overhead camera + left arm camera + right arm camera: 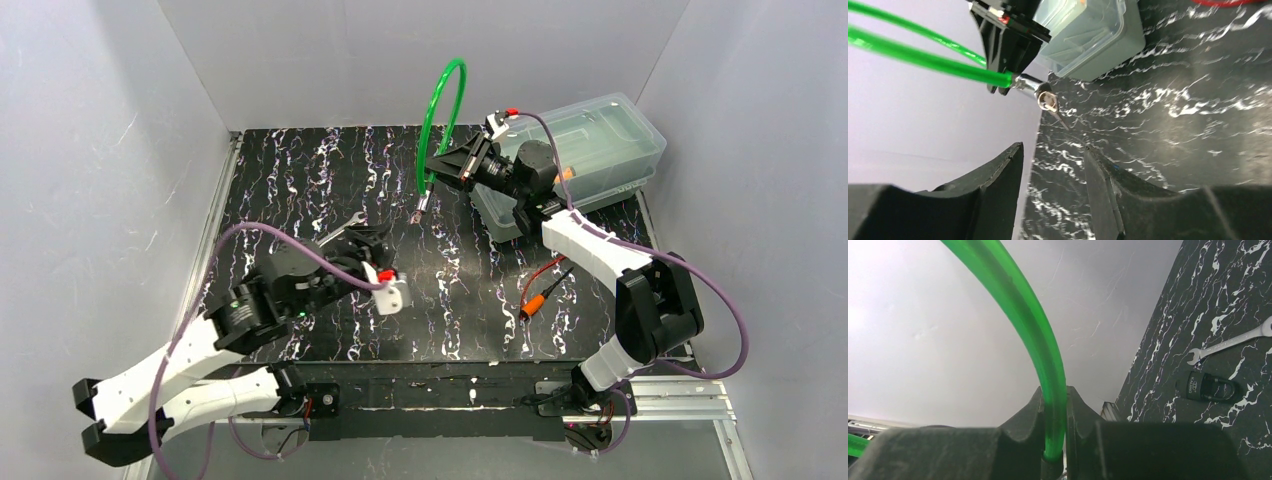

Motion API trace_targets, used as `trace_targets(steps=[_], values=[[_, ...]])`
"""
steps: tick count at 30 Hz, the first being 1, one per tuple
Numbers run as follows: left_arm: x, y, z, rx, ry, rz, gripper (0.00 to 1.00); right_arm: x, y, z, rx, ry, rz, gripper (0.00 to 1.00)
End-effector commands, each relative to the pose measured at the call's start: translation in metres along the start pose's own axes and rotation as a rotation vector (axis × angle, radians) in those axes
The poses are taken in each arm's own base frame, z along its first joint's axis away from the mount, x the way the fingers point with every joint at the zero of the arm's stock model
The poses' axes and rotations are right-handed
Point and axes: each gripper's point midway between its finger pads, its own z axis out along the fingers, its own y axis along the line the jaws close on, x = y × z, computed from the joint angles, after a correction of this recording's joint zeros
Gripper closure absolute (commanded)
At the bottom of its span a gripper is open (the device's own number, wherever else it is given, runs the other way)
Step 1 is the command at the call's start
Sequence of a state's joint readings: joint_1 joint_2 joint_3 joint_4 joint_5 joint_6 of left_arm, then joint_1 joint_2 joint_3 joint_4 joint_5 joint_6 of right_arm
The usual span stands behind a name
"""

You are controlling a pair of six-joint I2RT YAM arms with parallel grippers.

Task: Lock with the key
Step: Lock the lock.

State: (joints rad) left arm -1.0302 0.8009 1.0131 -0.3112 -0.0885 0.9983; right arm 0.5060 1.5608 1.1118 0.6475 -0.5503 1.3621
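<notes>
- Right pincer is clamped on the green cable, holding it above the tabletop.
- The key sits in the cable's lock end.
- Left pincer stands apart and empty, short of the key.
- Probably left: grip and turn the key; whether it is locked, I cannot tell.

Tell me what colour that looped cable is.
The looped cable is bright green; top view shows it best.
</notes>
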Motion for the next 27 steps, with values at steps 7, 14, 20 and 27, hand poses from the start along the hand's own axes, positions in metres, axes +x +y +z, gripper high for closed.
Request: trace_targets(steps=[7,14,20,27], values=[[-0.016,0.044,-0.007,-0.029,0.012,-0.728,0.56,0.001,0.033,-0.007,-0.119,-0.011,-0.073,0.99],[-0.033,0.064,0.024,-0.011,-0.021,-0.891,0.54,0.003,0.034,-0.006,-0.121,-0.004,-0.078,0.99],[-0.032,0.081,0.045,-0.05,-0.005,-0.918,0.56,0.008,0.034,-0.005,-0.119,0.01,-0.081,0.99],[-0.022,0.087,0.061,-0.096,0.028,-0.923,0.68,0.012,0.034,-0.003,-0.121,0.023,-0.087,0.99]])
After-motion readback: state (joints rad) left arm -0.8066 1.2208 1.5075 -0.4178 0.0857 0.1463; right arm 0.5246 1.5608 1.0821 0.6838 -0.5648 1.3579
